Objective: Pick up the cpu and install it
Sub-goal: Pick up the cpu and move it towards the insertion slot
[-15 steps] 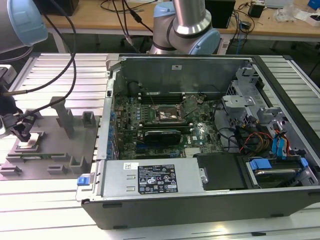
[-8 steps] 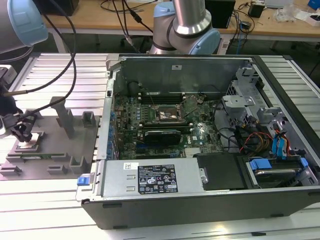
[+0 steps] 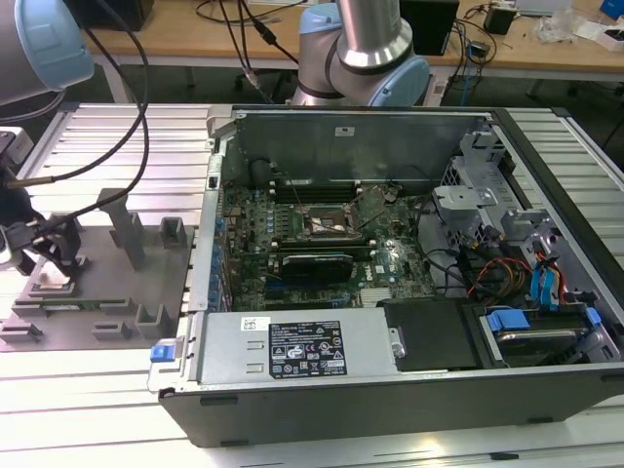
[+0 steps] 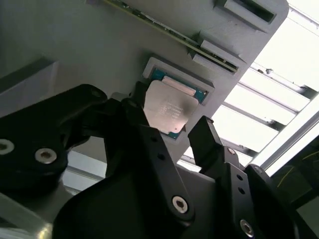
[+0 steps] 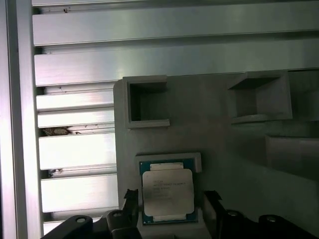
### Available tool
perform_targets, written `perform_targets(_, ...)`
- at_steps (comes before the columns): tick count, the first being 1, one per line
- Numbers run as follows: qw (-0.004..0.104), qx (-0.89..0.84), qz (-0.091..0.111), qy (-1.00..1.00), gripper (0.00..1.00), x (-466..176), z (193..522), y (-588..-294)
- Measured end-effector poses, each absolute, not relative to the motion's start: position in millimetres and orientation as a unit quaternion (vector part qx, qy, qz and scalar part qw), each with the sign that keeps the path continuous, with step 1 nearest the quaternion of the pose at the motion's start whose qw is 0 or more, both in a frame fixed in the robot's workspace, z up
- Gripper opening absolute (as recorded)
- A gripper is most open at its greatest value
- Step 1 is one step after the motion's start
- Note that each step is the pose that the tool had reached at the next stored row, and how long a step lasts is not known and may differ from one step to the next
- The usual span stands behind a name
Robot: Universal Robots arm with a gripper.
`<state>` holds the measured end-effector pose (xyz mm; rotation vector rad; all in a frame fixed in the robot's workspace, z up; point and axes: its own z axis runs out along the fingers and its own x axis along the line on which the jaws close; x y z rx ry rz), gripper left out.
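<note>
The cpu (image 5: pixel 167 191) is a small square chip with a silvery top, lying flat in a shallow square pocket of the grey holder plate (image 5: pixel 214 134). In the second wrist view the cpu (image 4: pixel 167 108) sits between two black fingers. My gripper (image 5: pixel 171 203) is open and straddles the chip, one fingertip (image 5: pixel 131 198) on each side with small gaps to the chip's edges. In the exterior view my gripper (image 3: pixel 39 249) hangs low over the holder plate (image 3: pixel 107 292) at that view's left. The open socket (image 3: pixel 327 226) lies on the motherboard inside the computer case.
The open computer case (image 3: pixel 390 390) takes up the middle and the exterior view's right, with cables and drive bays inside. The holder plate carries raised posts (image 3: pixel 127 229) and a green module (image 3: pixel 68 304). Ribbed aluminium table (image 5: pixel 75 149) lies around it.
</note>
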<state>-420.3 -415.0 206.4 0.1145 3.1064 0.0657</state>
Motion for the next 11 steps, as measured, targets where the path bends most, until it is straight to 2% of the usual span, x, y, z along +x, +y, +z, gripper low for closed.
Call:
perform_targets(1, 0.016, 0.037, 0.021, 0.999, 0.66, -420.3, 206.3, -415.0)
perform_targets(11, 0.016, 0.034, 0.021, 0.999, 0.66, -420.2, 191.1, -411.0)
